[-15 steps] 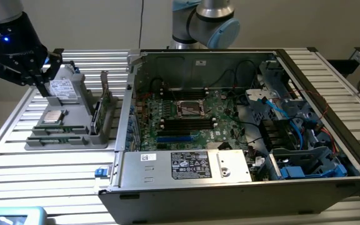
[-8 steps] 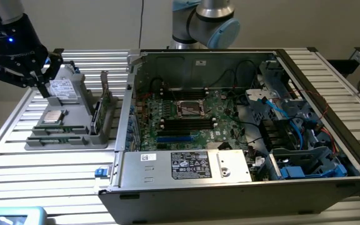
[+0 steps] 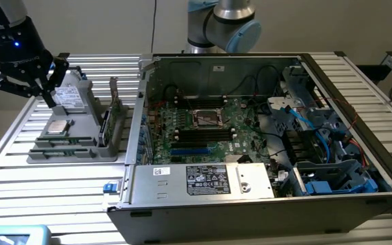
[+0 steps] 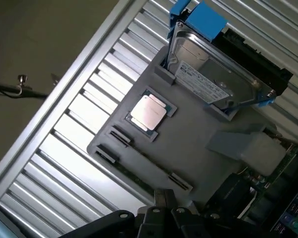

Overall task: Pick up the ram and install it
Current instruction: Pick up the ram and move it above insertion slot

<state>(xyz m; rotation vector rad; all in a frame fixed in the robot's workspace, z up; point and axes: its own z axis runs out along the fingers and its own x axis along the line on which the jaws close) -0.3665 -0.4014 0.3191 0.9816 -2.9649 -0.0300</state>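
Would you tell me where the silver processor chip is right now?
The processor chip lies in the grey tray at the exterior view's left, beside the hard drive, outside the computer case.

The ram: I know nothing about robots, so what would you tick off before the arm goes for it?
1. Gripper free: ok. The gripper is shut and holds nothing.
2. Ram in place: ok. The ram lies in a slot of the tray.
3. Gripper over the ram: roughly ok. It hangs high above the tray's ram end, apart from the hard drive.
4. Case open: ok. The case has its side off and the motherboard is exposed.
5. Free memory slot: ok. The memory slots look empty.
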